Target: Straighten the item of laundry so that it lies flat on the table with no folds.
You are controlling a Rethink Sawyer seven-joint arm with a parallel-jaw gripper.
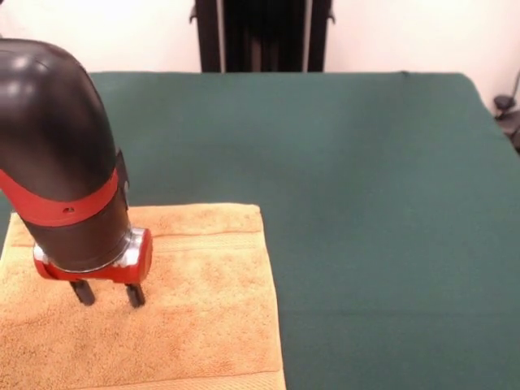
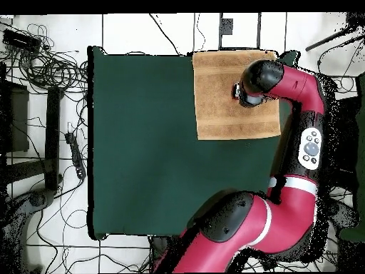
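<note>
- Towel (image 1: 203, 309) spread flat at a corner of the green surface (image 1: 366, 203), woven band visible near its far edge.
- Claw (image 1: 107, 294) parted, gripping nothing, fingertips on or just above the terry.

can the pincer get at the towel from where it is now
Probably yes: the pincer hangs open right over the towel, fingertips at or just above the cloth, and nothing lies between them. The towel looks flat on the table.

Robotics lab: cable tangle (image 2: 53, 68) on tiled floor (image 2: 142, 32), green-clothed table (image 2: 142, 143).
</note>
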